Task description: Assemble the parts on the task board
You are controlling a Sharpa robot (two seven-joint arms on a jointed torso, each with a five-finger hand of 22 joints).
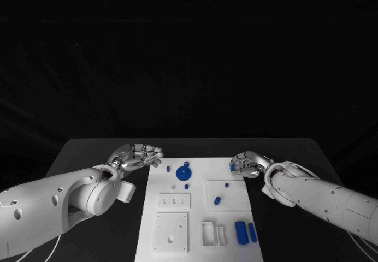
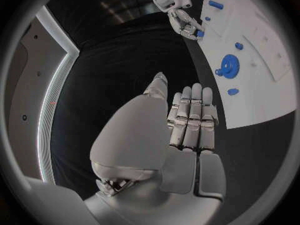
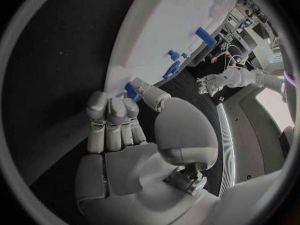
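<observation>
The white task board (image 1: 197, 218) lies mid-table, and it also shows in the left wrist view (image 2: 262, 100) and the right wrist view (image 3: 156, 30). A blue gear (image 1: 183, 173) (image 2: 228, 65) sits near its far end, with small blue pegs (image 1: 217, 201) around it. Two longer blue parts (image 1: 240, 231) lie at the near right. My right hand (image 1: 248, 164) (image 2: 180, 16) is at the board's far right edge and pinches a small blue part (image 1: 234, 167) (image 3: 130, 91) (image 2: 199, 33) between thumb and fingers. My left hand (image 1: 140, 155) (image 2: 190, 117) hovers off the board's far left corner, fingers extended, holding nothing.
The board has white recessed blocks (image 1: 173, 203) and a slotted holder (image 1: 211, 233) at its near half. Black table (image 1: 94, 158) surrounds the board on both sides. My left forearm (image 1: 63, 202) and right forearm (image 1: 331, 202) flank the board.
</observation>
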